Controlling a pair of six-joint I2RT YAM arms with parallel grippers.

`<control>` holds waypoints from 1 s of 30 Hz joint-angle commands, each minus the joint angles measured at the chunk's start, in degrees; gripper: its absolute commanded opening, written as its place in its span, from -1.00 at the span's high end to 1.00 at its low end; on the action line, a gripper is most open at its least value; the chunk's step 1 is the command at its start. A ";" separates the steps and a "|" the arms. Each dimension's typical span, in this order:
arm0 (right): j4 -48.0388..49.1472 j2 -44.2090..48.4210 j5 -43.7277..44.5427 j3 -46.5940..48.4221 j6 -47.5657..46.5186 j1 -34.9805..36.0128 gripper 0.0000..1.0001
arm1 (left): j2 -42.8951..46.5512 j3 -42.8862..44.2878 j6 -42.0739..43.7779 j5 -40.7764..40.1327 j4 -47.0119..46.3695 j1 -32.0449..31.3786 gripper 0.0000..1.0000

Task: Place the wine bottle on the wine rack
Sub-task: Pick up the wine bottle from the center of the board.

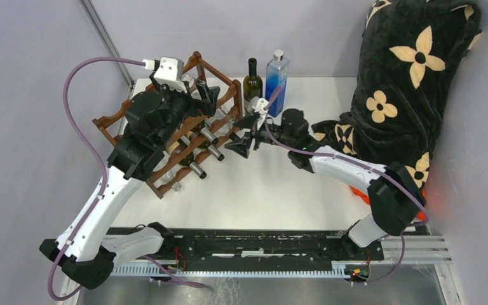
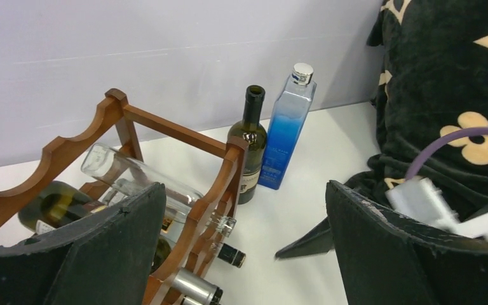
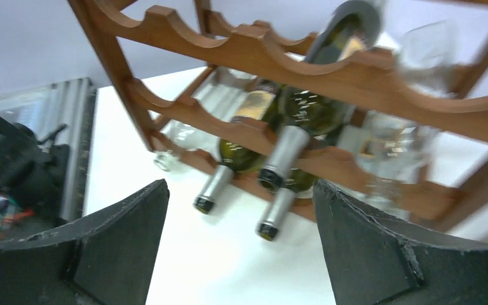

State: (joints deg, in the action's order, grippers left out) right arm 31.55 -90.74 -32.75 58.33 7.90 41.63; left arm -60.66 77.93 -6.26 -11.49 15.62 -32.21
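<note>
Wine bottle upright on the table by the rack, both grippers released

The dark green wine bottle [image 1: 251, 82] stands uncapped on the white table [image 1: 279, 190] near its far edge, just right of the wine rack's [image 2: 184, 131] far corner and not on it. A tall blue bottle [image 1: 277, 75] stands just beside it on the right. The rack sits at an angle on the left of the table and holds several bottles lying down with their necks pointing right, dark green ones and at least one of clear glass. The left gripper [image 2: 244, 186] hovers over the rack's far end with fingers spread wide and nothing between them. The right gripper [image 1: 244, 135] hovers well above the table just right of the rack, facing it, also spread and holding nothing. A black blanket with cream flowers [image 1: 413, 82] is heaped at the far right
</note>
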 commanded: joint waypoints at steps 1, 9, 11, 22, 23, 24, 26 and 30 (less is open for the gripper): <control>-3.50 7.59 -5.78 -1.55 -14.96 -6.35 -0.80 | 0.11 -0.89 -3.70 2.82 -6.44 0.30 -1.00; -10.07 11.96 -0.31 -1.24 -20.96 -20.48 -0.96 | -2.48 -2.21 -6.97 6.34 -10.20 0.26 -1.00; -9.09 11.09 -0.12 -0.43 -18.90 -23.86 -0.96 | -2.97 -2.70 -8.31 7.24 -11.20 0.27 -1.00; -17.96 -10.48 -4.24 26.98 -15.81 -30.18 -0.96 | -3.35 -4.26 -13.03 9.05 -11.83 0.26 -1.00; -18.65 -12.73 -4.49 29.48 -15.31 -30.19 -0.96 | -3.18 -4.34 -13.19 9.04 -11.72 0.30 -1.00; -19.23 -14.37 -4.31 32.10 -14.65 -30.14 -0.96 | -3.03 -4.46 -13.43 8.99 -11.67 0.30 -1.00; -20.68 -17.44 -3.50 35.94 -14.46 -30.17 -0.96 | -2.61 -4.65 -13.95 8.78 -11.49 0.30 -1.00; -24.28 -20.89 0.55 41.41 -14.88 -30.19 -0.96 | -1.48 -5.60 -15.17 8.31 -11.35 0.29 -1.00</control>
State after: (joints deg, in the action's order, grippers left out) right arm 10.81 -109.73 -35.33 93.76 -7.49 11.25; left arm -64.49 72.90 -17.87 -3.05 7.14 -32.21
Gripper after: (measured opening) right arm 0.979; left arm 0.996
